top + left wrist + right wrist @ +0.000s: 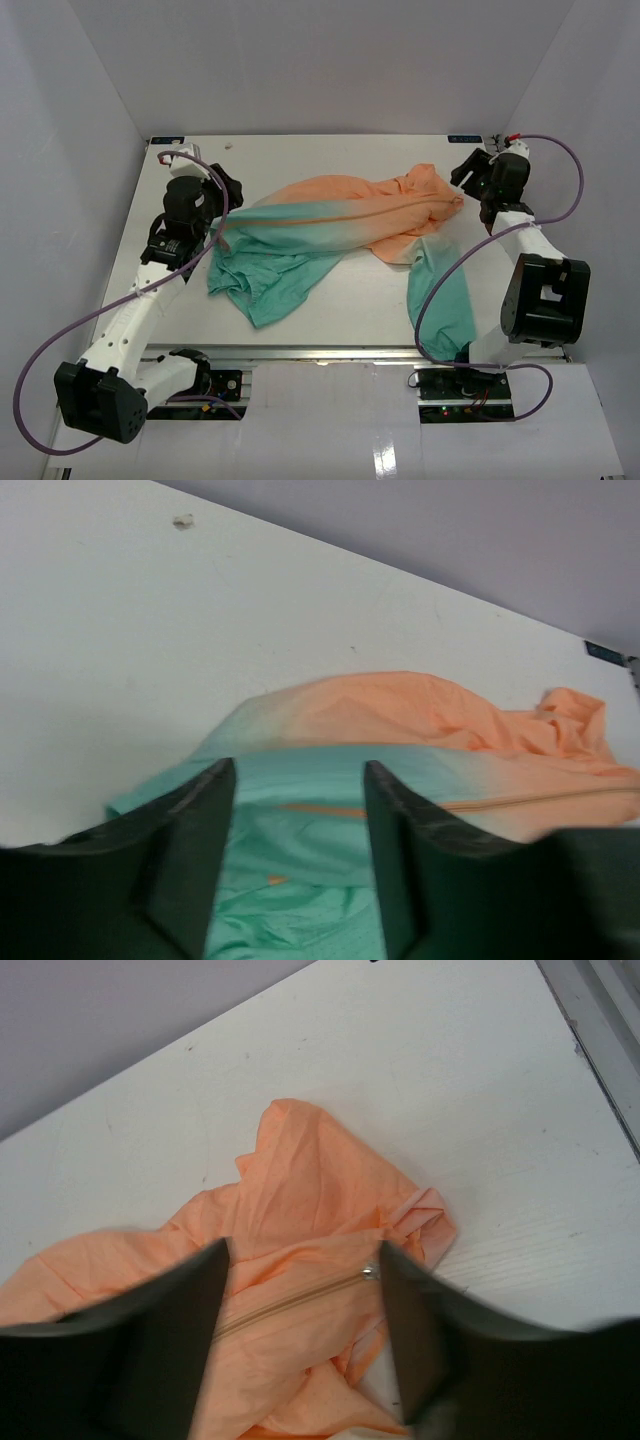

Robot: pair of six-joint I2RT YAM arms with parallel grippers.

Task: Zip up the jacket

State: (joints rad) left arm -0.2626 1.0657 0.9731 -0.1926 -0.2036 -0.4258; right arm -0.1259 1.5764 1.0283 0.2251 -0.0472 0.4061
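Note:
The jacket (340,235) lies crumpled across the table, its orange collar end at the right and its teal hem at the left. One teal sleeve (440,300) trails toward the near edge. My left gripper (298,810) is open over the teal hem, where the orange zipper line (320,810) runs between its fingers. My right gripper (303,1280) is open over the orange collar end. The closed zipper seam (290,1304) runs between its fingers, and the silver zipper pull (370,1272) sits at the seam's top, next to the right finger.
White walls enclose the table (330,160) at the back and both sides. A small scrap (183,521) lies on the table near the far left. A metal rail (600,1020) runs along the table's right edge.

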